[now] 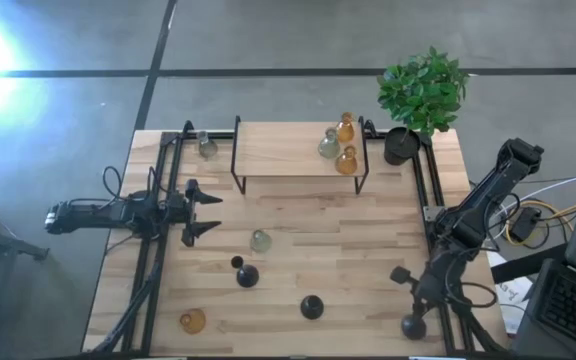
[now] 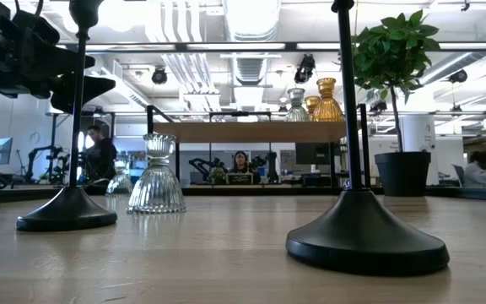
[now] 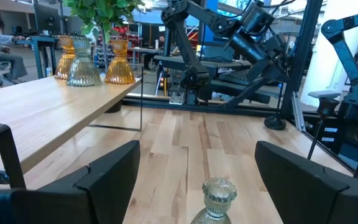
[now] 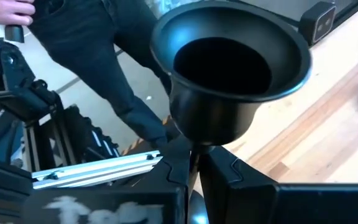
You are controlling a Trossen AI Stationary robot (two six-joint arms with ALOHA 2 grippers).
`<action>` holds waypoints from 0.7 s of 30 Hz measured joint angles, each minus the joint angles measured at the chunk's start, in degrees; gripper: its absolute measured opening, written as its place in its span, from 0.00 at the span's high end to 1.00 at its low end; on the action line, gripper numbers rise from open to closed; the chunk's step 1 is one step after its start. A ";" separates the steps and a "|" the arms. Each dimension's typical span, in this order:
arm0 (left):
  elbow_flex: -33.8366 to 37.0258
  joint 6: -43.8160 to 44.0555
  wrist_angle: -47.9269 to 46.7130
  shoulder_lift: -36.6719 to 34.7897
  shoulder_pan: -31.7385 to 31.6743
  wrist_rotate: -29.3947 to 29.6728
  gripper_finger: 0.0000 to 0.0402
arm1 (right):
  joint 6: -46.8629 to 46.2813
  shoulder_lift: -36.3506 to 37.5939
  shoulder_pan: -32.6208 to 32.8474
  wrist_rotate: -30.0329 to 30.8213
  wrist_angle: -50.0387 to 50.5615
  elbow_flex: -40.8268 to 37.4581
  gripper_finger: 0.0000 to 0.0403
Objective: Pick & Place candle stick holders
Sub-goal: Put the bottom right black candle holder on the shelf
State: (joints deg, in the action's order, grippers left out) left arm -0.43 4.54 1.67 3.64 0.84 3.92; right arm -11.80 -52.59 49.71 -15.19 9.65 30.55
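Right gripper (image 1: 415, 300) is sitting at the lower right of the high view, its fingers clamping the thin stem of a black holder (image 4: 229, 68). The wrist view shows that holder's cup from above, with the stem pinched just under it; the base is mostly hidden there. In the high view the holder's round base (image 1: 413, 326) is showing near the table's (image 1: 368, 250) bottom right edge, and I cannot tell whether it is touching the wood.

Left gripper (image 1: 200, 211) is hovering at centre left, fingers spread wide and gripping nothing. A clear holder (image 1: 260, 240) is standing just right of it; the left wrist view is cutting off everything below its neck (image 3: 218, 198).

Two more black holders are standing at lower centre, one (image 1: 246, 274) left and one (image 1: 312, 306) right. The low view is cropping their stems at the top edge. An amber holder (image 1: 192, 321) is sitting at the lower left.

On the shelf (image 1: 288, 150) at upper centre, two amber holders (image 1: 346, 128) and a clear one (image 1: 329, 145) are crowding together, partly overlapping. Another clear holder (image 1: 207, 145) is standing left of the shelf. A potted plant (image 1: 423, 95) is filling the upper right.

A person's legs (image 4: 104, 56) are showing beyond the table edge, cut off above the waist.
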 joint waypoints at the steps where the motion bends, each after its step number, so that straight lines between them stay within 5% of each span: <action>1: 0.00 0.00 0.00 0.00 0.00 0.00 0.19 | 0.17 0.03 0.02 0.02 -0.01 0.00 0.97; 13: -0.01 -0.01 0.00 -0.01 0.00 0.00 0.19 | -0.03 -0.24 -9.45 4.88 -4.28 0.15 0.98; 21: -0.01 -0.01 0.00 -0.01 0.00 0.00 0.19 | -1.10 -7.49 -22.03 10.95 -4.24 10.86 0.98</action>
State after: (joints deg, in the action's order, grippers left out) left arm -0.44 4.52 1.67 3.63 0.84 3.92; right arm -12.91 -60.08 27.69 -4.24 5.41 41.40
